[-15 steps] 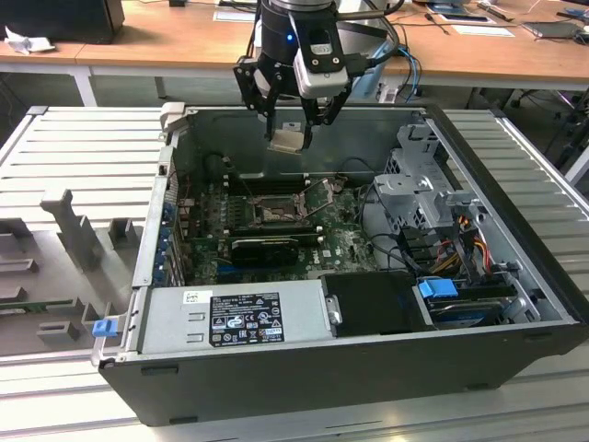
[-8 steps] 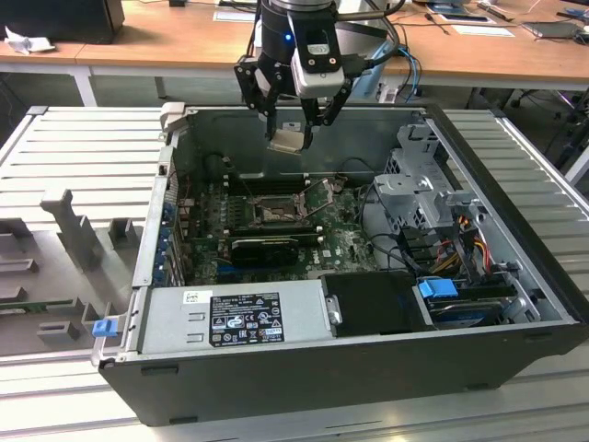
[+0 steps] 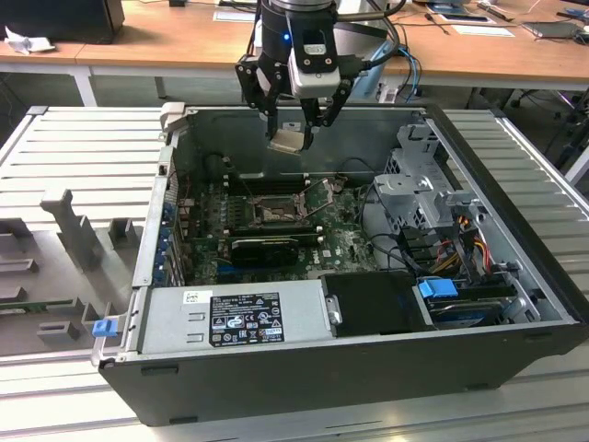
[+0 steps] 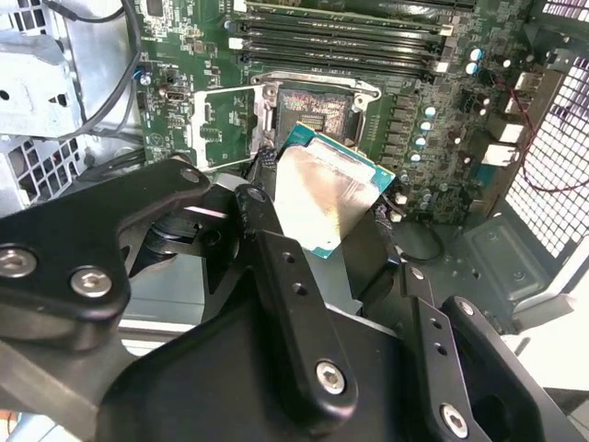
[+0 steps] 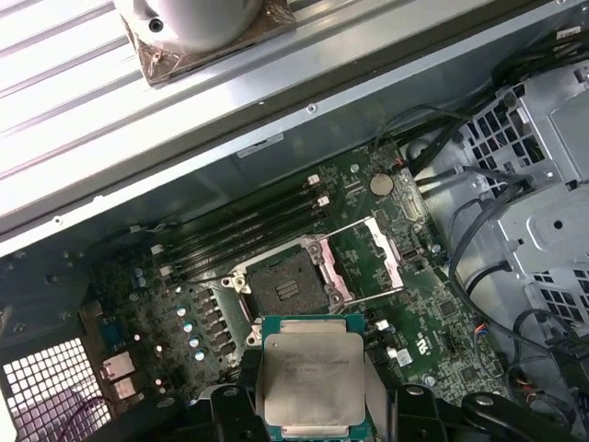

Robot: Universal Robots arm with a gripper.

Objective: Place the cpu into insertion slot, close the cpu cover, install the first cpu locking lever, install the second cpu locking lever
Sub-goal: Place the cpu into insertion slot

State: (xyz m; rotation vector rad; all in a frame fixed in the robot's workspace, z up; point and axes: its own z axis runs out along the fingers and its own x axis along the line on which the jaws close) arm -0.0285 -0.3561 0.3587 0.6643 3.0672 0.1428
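Observation:
In the exterior view my gripper (image 3: pixel 293 138) hangs above the open computer case, shut on the cpu (image 3: pixel 286 141), a flat silver-grey square chip. Both wrist views show the cpu (image 4: pixel 327 193) (image 5: pixel 311 378) pinched by its edges between the black fingers (image 4: pixel 276 267). Well below it on the green motherboard (image 3: pixel 336 244) lies the insertion slot (image 3: pixel 274 214) (image 4: pixel 313 109) (image 5: pixel 285 290), dark, bare and uncovered. The cpu cover (image 4: pixel 221 129) (image 5: pixel 366 261) is swung open, standing beside the slot. The chip hovers clear of the board, a little toward the case's back wall from the slot.
A black card (image 3: pixel 262 247) lies just in front of the slot, and memory slots (image 5: pixel 248 230) run behind it. A labelled power supply (image 3: pixel 239 318) fills the case's front, with a drive cage (image 3: pixel 423 184) and cables on the exterior view's right. A grey moulded tray (image 3: pixel 64 249) sits outside, to the left.

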